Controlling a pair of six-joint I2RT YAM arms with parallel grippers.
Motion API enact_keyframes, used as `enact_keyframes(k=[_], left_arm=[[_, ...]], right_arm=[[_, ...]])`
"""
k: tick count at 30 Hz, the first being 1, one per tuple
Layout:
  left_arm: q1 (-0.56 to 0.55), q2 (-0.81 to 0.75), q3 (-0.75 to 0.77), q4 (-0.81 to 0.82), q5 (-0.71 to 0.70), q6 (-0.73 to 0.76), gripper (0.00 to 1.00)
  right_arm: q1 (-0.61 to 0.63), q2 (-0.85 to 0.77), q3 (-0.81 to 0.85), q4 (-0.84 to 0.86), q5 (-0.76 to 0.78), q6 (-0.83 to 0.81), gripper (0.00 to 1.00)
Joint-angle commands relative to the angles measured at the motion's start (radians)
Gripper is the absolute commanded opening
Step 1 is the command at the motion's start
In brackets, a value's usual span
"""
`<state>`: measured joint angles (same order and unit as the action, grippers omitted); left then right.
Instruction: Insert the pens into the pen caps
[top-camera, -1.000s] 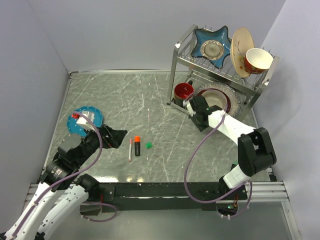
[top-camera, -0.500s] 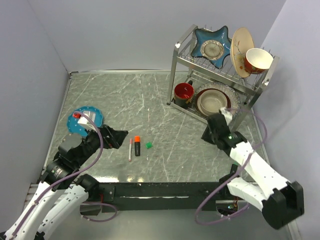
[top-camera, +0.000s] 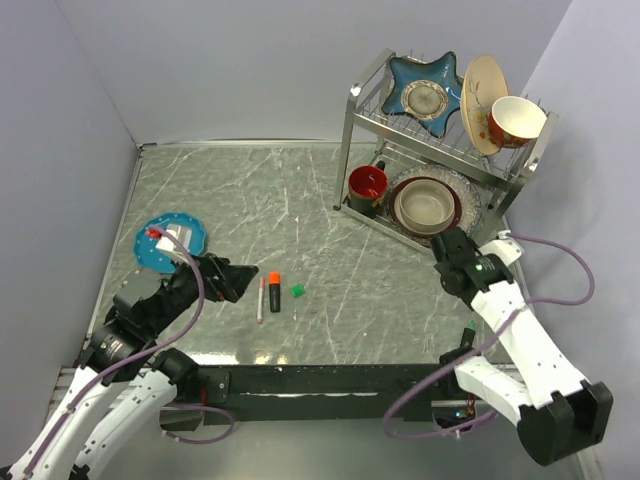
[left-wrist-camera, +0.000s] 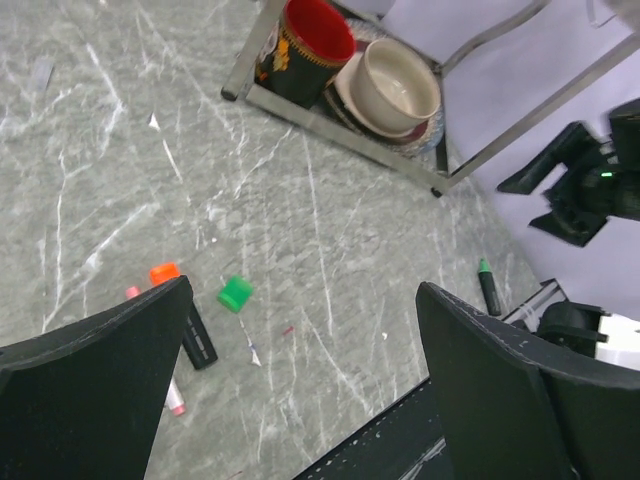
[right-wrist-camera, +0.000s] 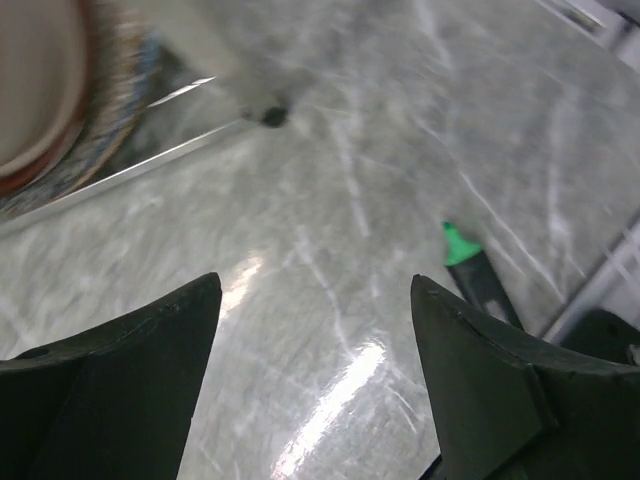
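- the left gripper (top-camera: 237, 277) hovered high over the table's (top-camera: 330, 185) left half, its jaws spread wide with nothing between them.
- the right gripper (top-camera: 444, 243) hung just in front of the dish rack (top-camera: 372, 97) at the right, jaws also parted and gripping nothing; its wrist view (right-wrist-camera: 315, 290) showed only bare table between the fingers.
- the orange-tipped marker (top-camera: 274, 291) lay flat near the middle of the table, just ahead of the left gripper.
- the thin white pen (top-camera: 261, 298) lay just beside that marker on its left, roughly parallel to it; i could not tell whether they touched.
- the green cap (top-camera: 297, 290) sat loose on the table just right of the marker, apart from it.
- the green-tipped marker (right-wrist-camera: 478, 272) lay flat near the table's front right edge, well apart from the green cap and below the right gripper's fingers.
- a blue plate rested on the table at the left, behind the left arm.
- on the rack's lower shelf stood a red mug (top-camera: 366, 186) and a bowl (top-camera: 427, 203) side by side.
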<state>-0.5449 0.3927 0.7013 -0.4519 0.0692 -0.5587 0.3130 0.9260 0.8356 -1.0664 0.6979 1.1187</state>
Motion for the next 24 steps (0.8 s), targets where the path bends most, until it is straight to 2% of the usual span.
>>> enact_keyframes(k=[1, 3, 4, 7, 11, 17, 24], left_arm=[[-0.003, -0.054, 0.006, 0.033, 0.02, 0.019, 0.99], [-0.009, -0.071, 0.006, 0.028, -0.002, 0.014, 0.99], [-0.015, -0.078, 0.007, 0.025, -0.009, 0.013, 1.0], [-0.024, -0.106, 0.007, 0.027, -0.019, 0.016, 0.99], [-0.026, -0.124, 0.007, 0.028, -0.017, 0.017, 0.99], [-0.029, -0.127, 0.009, 0.022, -0.037, 0.016, 0.99], [-0.03, -0.127, 0.007, 0.024, -0.037, 0.017, 0.99]], right_arm=[[-0.075, 0.04, 0.034, -0.165, -0.001, 0.205, 0.85], [-0.103, 0.027, 0.014, -0.168, -0.015, 0.219, 0.86], [-0.156, 0.022, -0.018, -0.159, -0.037, 0.213, 0.88], [-0.273, -0.01, -0.113, -0.034, -0.176, 0.13, 0.93], [-0.373, -0.007, -0.223, 0.063, -0.281, 0.154, 0.93], [-0.407, 0.074, -0.23, 0.023, -0.178, 0.19, 0.95], [-0.416, 0.155, -0.253, 0.104, -0.144, 0.219, 0.98]])
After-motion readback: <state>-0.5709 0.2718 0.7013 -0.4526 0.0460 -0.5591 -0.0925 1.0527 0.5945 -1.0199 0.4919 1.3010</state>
